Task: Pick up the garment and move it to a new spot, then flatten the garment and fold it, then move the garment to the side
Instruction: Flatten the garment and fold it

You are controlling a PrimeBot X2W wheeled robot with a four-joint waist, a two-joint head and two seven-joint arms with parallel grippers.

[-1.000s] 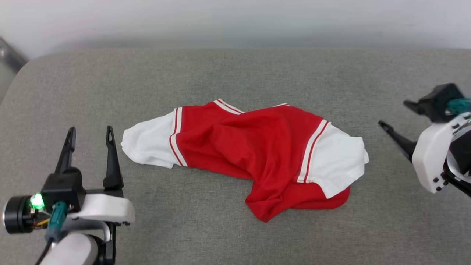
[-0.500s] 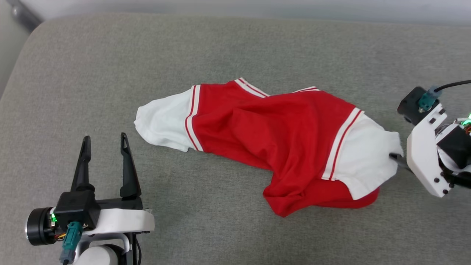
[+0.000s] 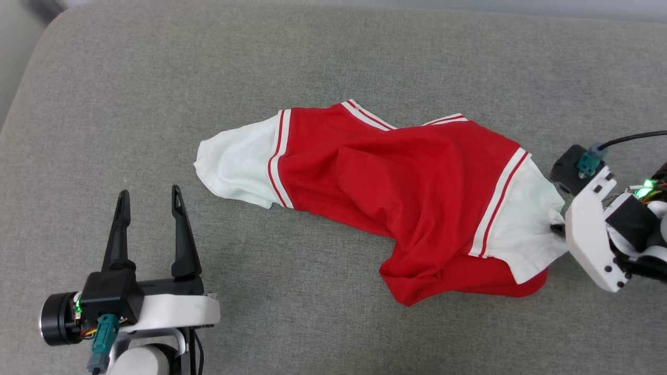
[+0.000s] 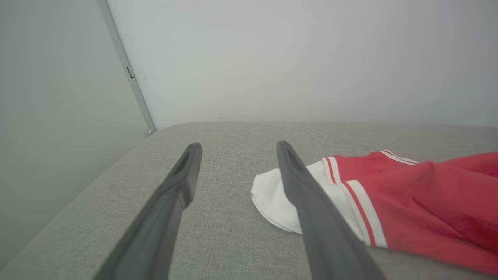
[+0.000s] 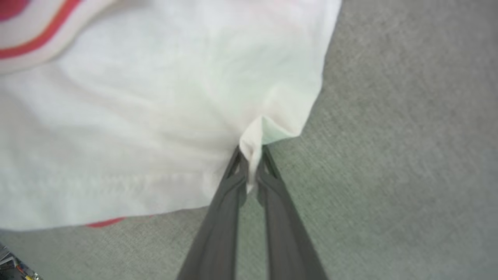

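The table [image 3: 156, 78] — grey woven fabric, padded it seems, with a rounded far-left corner — carries one thing: the garment [image 3: 396, 187], rumpled, lying slantwise near its middle.

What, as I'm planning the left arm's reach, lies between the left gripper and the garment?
Just bare grey cushion, per the head view; the left gripper stands clear of the garment.

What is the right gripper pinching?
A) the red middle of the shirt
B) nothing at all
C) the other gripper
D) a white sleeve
D: in the right wrist view, the right gripper has its two fingers closed on a fold at the edge of the white sleeve of the shirt.
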